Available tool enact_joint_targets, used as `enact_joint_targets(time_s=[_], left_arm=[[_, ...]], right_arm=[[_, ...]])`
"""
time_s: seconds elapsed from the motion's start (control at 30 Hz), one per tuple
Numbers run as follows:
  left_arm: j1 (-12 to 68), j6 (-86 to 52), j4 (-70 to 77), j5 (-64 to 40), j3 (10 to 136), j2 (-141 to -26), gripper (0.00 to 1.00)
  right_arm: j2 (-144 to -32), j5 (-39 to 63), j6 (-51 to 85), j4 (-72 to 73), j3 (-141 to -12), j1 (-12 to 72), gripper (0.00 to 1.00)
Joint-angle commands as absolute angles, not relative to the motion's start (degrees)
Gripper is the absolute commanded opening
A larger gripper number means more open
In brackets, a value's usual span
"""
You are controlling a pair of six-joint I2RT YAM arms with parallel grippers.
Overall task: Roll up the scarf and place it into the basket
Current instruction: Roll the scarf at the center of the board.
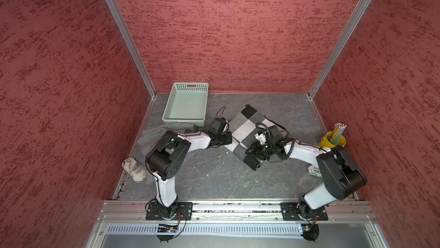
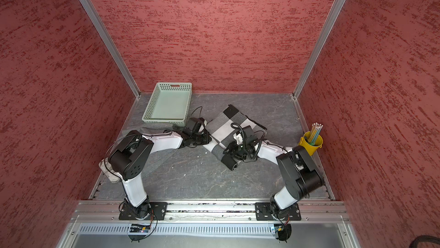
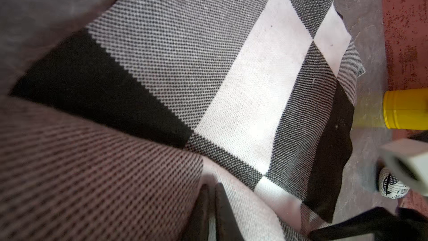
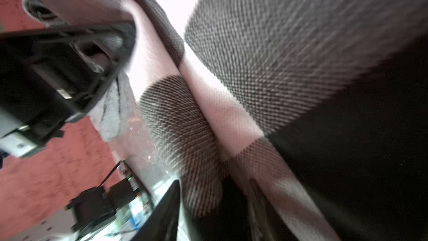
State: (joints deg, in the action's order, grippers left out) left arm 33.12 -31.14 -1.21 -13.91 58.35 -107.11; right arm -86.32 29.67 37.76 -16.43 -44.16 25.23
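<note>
The scarf [image 1: 247,127] [image 2: 221,127] is checked black, grey and white and lies slantwise across the middle of the table, with its near end curled into a short roll [image 1: 253,162]. My left gripper [image 1: 229,138] [image 2: 209,139] is at the scarf's left edge. In the left wrist view its fingers [image 3: 222,205] are pressed together on a thin fold of the scarf [image 3: 231,89]. My right gripper [image 1: 250,151] [image 2: 227,152] is low over the rolled end. Its jaws stand apart [image 4: 215,186] with scarf fabric [image 4: 278,54] bunched between them. The pale mint-green basket [image 1: 166,106] [image 2: 150,108] stands at the back left with nothing in it.
A yellow bucket of pencils [image 1: 332,140] [image 2: 310,142] [image 3: 405,110] stands by the right wall. A crumpled whitish bundle [image 1: 134,170] lies at the left edge. A printed paper ball [image 1: 314,171] sits under the right arm. Red walls close three sides.
</note>
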Motion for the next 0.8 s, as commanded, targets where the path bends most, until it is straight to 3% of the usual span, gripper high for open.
enact_joint_targets(time_s=[0.0, 0.17, 0.4, 0.77], left_arm=[[32.6, -30.7, -3.3, -15.1, 59.4, -109.2, 0.1], [31.8, -31.5, -3.4, -16.9, 59.3, -109.7, 0.1], [31.2, -32.3, -3.7, -18.5, 59.5, -110.2, 0.1], [30.1, -32.1, -4.7, -20.3, 60.3, -110.3, 0.11]], right_arm=[[-79.0, 9.1, 31.2, -31.8, -50.9, 29.3, 0.54], [-77.8, -10.2, 28.0, -37.1, -56.8, 42.3, 0.55], [-91.6, -24.3, 19.2, -36.9, -64.5, 57.7, 0.54], [-102.3, -30.8, 13.3, -31.6, -62.7, 59.3, 0.64]])
